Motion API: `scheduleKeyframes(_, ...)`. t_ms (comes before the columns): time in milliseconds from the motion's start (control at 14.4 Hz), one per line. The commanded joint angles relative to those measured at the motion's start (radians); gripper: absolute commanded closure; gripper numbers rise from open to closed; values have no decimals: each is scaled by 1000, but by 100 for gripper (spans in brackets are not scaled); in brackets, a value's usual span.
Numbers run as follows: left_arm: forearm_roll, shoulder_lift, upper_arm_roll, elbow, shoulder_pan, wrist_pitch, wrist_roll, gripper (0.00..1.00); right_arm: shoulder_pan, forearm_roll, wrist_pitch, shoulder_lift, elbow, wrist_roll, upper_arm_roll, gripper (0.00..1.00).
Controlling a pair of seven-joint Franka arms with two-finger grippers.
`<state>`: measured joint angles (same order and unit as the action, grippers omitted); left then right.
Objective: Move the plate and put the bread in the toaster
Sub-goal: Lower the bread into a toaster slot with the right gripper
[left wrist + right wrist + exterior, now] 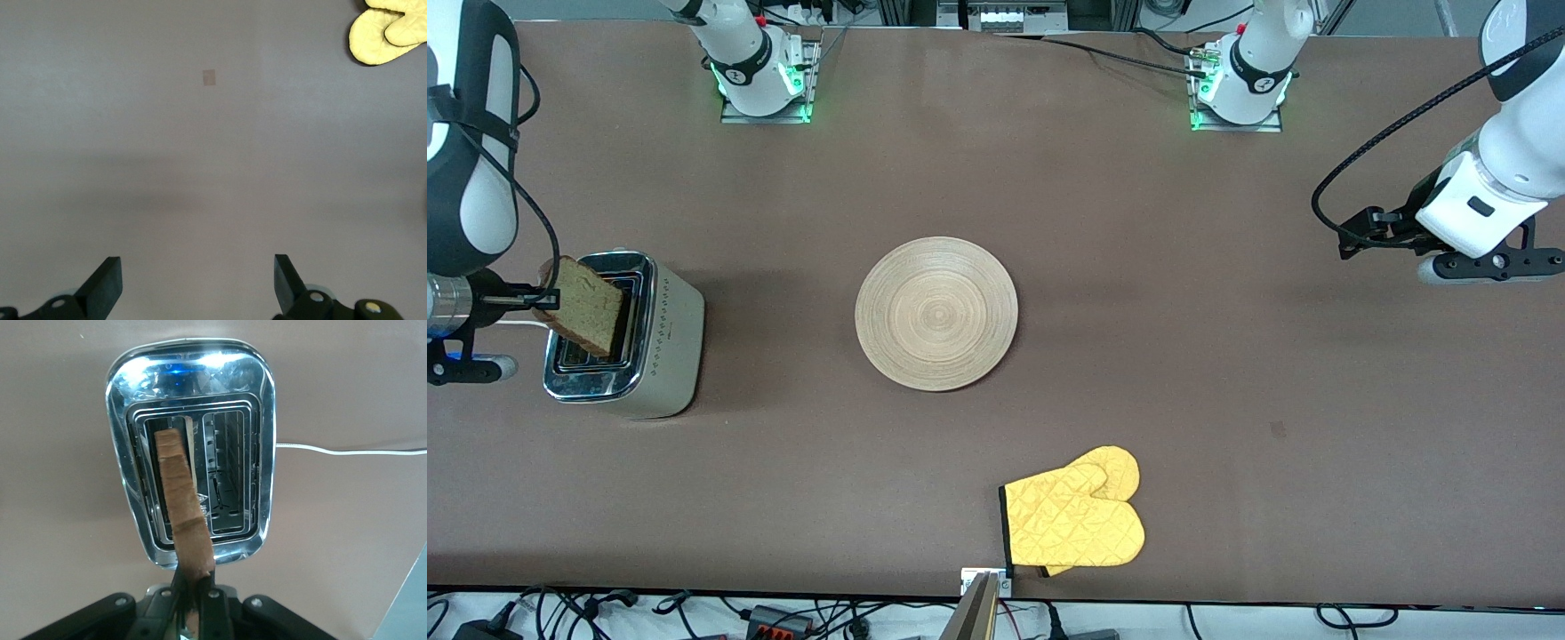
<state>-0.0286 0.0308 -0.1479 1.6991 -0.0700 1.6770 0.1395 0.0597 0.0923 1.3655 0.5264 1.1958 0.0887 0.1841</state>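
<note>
My right gripper (538,298) is shut on the bread (587,307), a brown-crusted slice held tilted over the toaster (667,347) at the right arm's end of the table. In the right wrist view the bread (183,500) hangs edge-on from the gripper (198,587), its lower end at the mouth of one slot in the toaster's chrome top (260,453). The round wooden plate (935,313) lies flat at the table's middle with nothing on it. The left gripper (1489,265) waits over bare table at the left arm's end, and its fingers (107,283) stand wide open and hold nothing.
A yellow quilted oven mitt (1074,520) lies near the table's front edge, nearer the camera than the plate; its tip shows in the left wrist view (390,33). A white cord (347,450) trails from the toaster. A small tape mark (209,77) sits on the brown tabletop.
</note>
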Motion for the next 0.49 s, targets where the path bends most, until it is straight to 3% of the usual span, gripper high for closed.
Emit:
scheduleKeyframes(0,7,-23,2,13,6,7,9,0,-3,20,-11,3,-25,22,0,100)
scheduleKeyframes(417,7,-22,2,13,7,10,9,0,-3,9,-17,4,-21,31,-5,100)
